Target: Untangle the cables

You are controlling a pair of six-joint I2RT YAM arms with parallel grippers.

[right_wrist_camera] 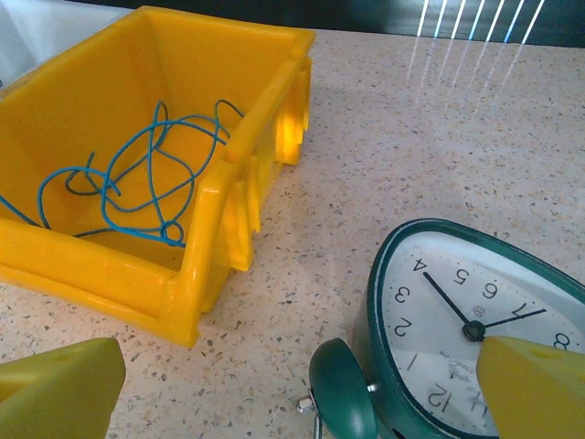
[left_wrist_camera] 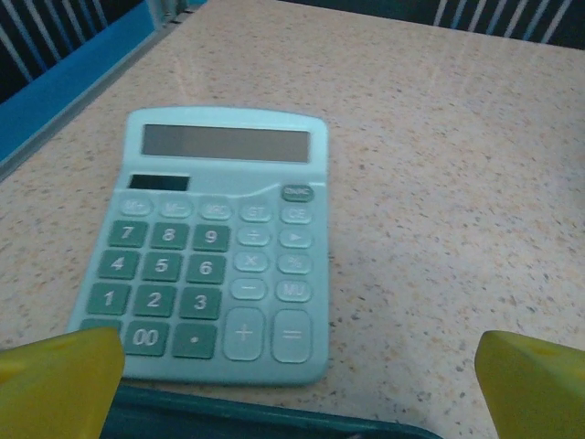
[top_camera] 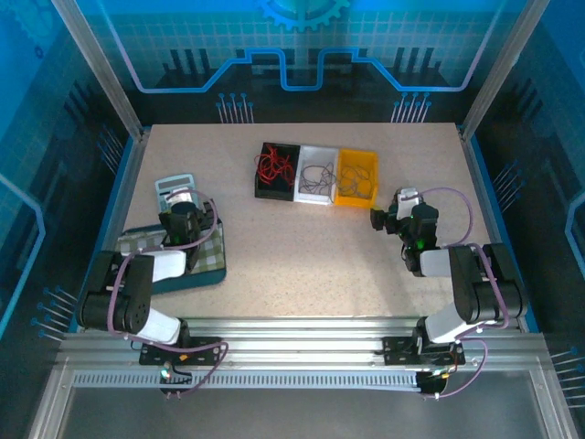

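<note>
Red, grey and blue cables (top_camera: 316, 174) are lying sorted in separate bins (right_wrist_camera: 91, 270); we are judging untangling finished. Left gripper (left_wrist_camera: 294, 384) and right gripper (right_wrist_camera: 292, 384) are standing wide, empty.

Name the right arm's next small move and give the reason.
Probably draw the right gripper back a little, away from the alarm clock. The untangling looks done: the blue cable lies alone in the yellow bin, the red cable in the black bin, the grey cable in the white bin. The gripper's jaws stand open and empty, so nothing seems left to pull apart.
</note>
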